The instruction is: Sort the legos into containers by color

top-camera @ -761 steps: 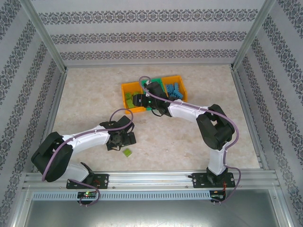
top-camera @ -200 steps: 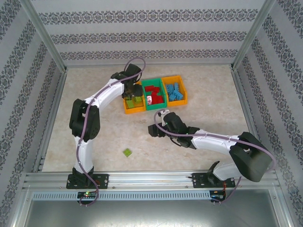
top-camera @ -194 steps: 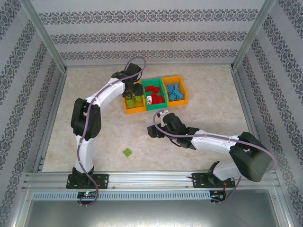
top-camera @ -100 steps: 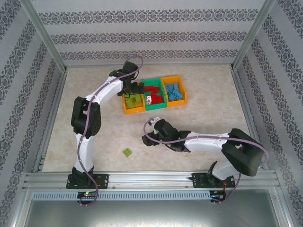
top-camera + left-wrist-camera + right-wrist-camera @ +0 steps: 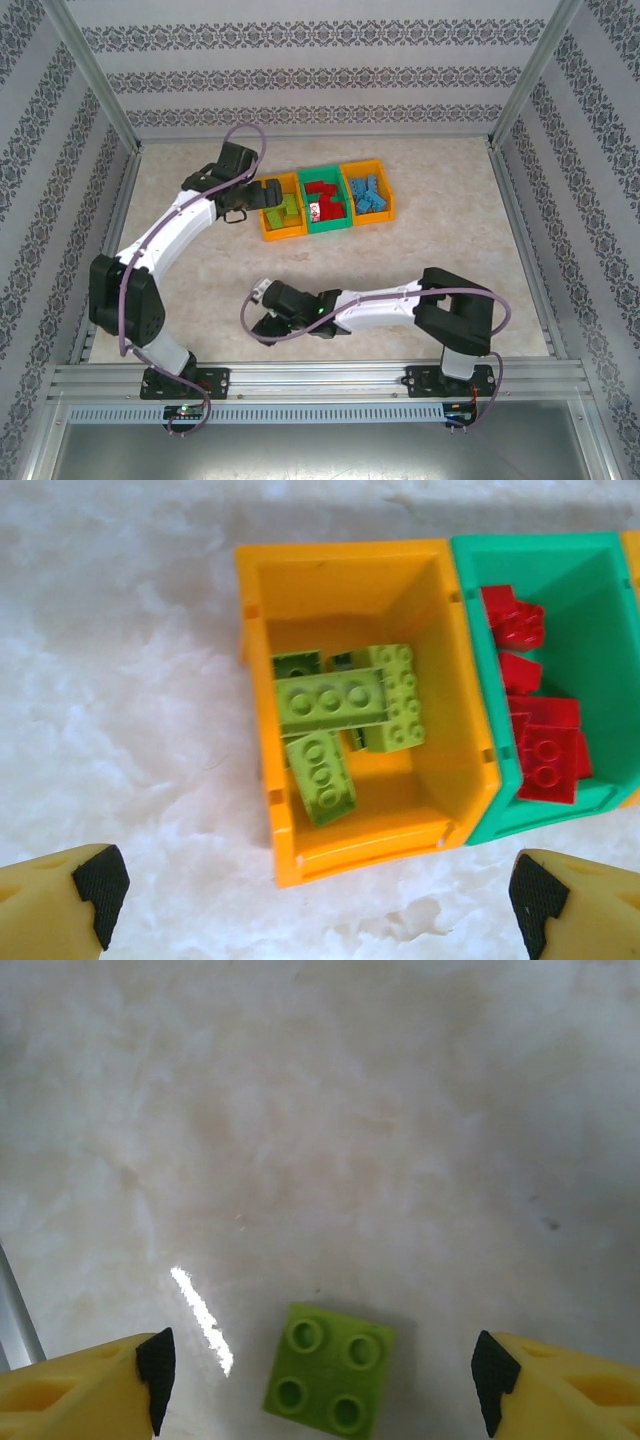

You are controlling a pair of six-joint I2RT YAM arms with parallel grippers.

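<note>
So the left gripper (image 5: 312,898) is hanging wide open with nothing in it, hovering over the table (image 5: 300,1110) just short of the left orange bin (image 5: 258,680). Its black pads (image 5: 90,890) are sitting way out at the two bottom corners of the left wrist view, with only bare table between them.

That left orange bin is holding the lime green legos (image 5: 335,700), a little heap of them lying flat and overlapping each other. The green bin (image 5: 600,555) is touching it on the right and is holding the red legos (image 5: 545,750), piled toward its near end. From the top camera, the right orange bin (image 5: 388,195) is closing out the row and is carrying the blue legos (image 5: 368,192).

The right arm is stretching far left along the near side of the table. The right gripper (image 5: 322,1372) is open too and isn't gripping anything. It's straddling a loose lime green brick (image 5: 330,1380), a two-by-two lying studs up on the table, well apart from the bins. There's a clear gap between the brick and each finger, so nothing is touching it. I can't really tell how high above the table the gripper is sitting, since the wrist view is flattening everything.
</note>
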